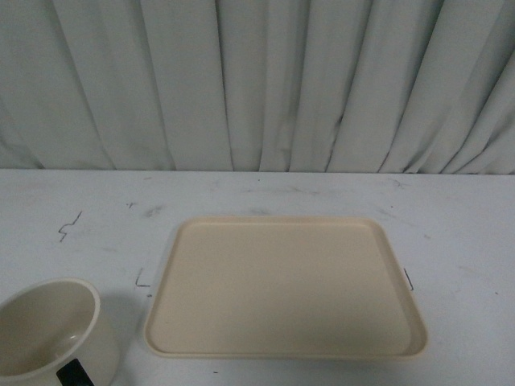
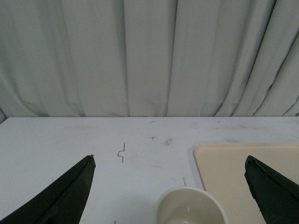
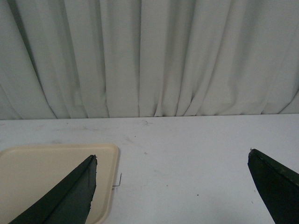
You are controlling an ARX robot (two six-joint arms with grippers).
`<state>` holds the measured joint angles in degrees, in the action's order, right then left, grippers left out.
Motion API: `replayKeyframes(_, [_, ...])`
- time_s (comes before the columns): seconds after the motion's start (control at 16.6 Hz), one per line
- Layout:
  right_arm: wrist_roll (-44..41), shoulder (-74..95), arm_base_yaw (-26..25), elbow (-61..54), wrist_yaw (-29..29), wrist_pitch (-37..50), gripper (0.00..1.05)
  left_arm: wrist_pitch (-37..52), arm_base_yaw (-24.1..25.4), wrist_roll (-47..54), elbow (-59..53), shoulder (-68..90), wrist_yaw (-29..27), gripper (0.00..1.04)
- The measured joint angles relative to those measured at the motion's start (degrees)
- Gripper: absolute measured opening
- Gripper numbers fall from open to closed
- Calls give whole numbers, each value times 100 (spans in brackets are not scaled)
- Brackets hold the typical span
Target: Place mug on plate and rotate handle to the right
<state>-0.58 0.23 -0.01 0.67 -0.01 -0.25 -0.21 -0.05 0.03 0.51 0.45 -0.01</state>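
The cream-white mug (image 1: 56, 328) stands on the white table at the front left, left of the plate, its dark handle (image 1: 74, 374) at its near side. The beige rectangular plate (image 1: 286, 285) lies empty in the middle of the table. Neither gripper shows in the front view. In the left wrist view my left gripper (image 2: 170, 161) is open, its dark fingers spread wide above the mug (image 2: 190, 206), with the plate's corner (image 2: 243, 172) beside it. In the right wrist view my right gripper (image 3: 172, 156) is open and empty over bare table, next to the plate's edge (image 3: 56, 177).
A pleated white curtain (image 1: 257, 80) hangs along the table's far edge. Small dark scuff marks (image 1: 71, 225) dot the white tabletop (image 1: 451, 233).
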Motion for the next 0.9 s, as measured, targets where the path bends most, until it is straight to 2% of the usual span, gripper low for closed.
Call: replayKeyframes(0.9, [0, 2, 0, 0, 0, 2, 98, 0, 0, 0, 0, 0, 0, 98])
